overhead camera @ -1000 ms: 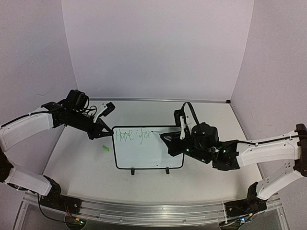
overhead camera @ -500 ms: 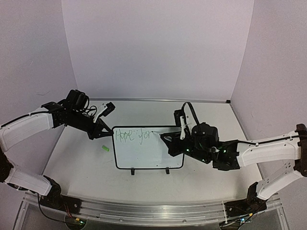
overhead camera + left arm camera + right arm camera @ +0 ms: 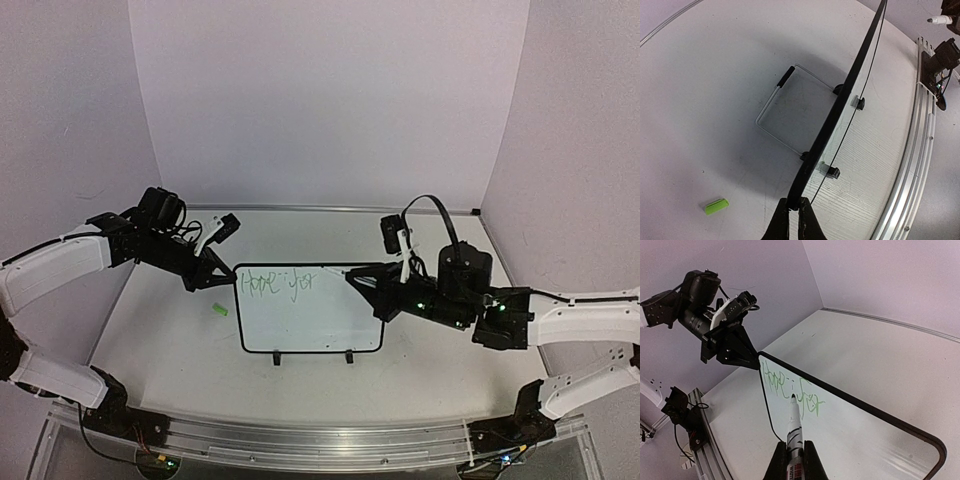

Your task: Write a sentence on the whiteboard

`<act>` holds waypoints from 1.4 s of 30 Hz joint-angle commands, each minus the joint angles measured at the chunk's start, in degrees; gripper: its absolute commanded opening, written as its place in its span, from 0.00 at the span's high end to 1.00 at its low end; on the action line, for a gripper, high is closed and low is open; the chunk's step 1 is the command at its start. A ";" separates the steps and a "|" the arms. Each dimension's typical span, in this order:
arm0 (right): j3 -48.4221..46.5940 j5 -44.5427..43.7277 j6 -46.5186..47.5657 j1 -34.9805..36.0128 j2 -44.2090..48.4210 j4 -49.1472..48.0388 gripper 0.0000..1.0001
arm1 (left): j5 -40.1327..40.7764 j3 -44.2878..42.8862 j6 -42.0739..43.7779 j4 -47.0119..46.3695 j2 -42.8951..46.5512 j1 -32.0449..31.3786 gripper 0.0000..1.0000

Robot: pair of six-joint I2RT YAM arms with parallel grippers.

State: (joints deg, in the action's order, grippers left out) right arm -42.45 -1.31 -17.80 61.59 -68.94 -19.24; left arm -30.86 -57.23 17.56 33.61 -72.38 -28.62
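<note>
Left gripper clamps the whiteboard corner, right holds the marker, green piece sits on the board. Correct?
No. The green piece lies on the table, left of the whiteboard, as the top external view shows. The rest holds.

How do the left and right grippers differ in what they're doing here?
The left gripper clamps the whiteboard's corner; the right gripper holds a white marker. The left sits at the board's edge; the right aims its marker at the green writing. Both are shut.
</note>
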 commanded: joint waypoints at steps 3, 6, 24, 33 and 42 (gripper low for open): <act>3.11 6.75 0.89 -4.48 3.75 0.61 1.00 | 2.22 -0.79 1.46 0.88 0.36 -0.47 1.00; 4.60 7.16 0.64 -6.03 4.70 0.45 1.00 | 2.41 -0.73 1.44 0.85 0.40 -0.60 1.00; 3.68 8.33 -0.98 -7.57 0.80 -4.21 1.00 | 2.34 -0.81 1.47 0.86 -0.05 -0.64 1.00; 2.59 7.21 -1.05 -7.65 -1.09 -5.41 1.00 | 2.38 -0.82 1.49 0.86 -0.08 -0.67 1.00; 1.50 5.41 -1.37 -7.98 -2.97 -5.46 1.00 | 2.47 -0.86 1.52 0.94 -0.13 -0.73 1.00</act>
State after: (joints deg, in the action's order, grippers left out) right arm -38.34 5.78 -18.52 54.00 -71.04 -22.79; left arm -30.83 -57.23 17.56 33.58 -72.38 -28.84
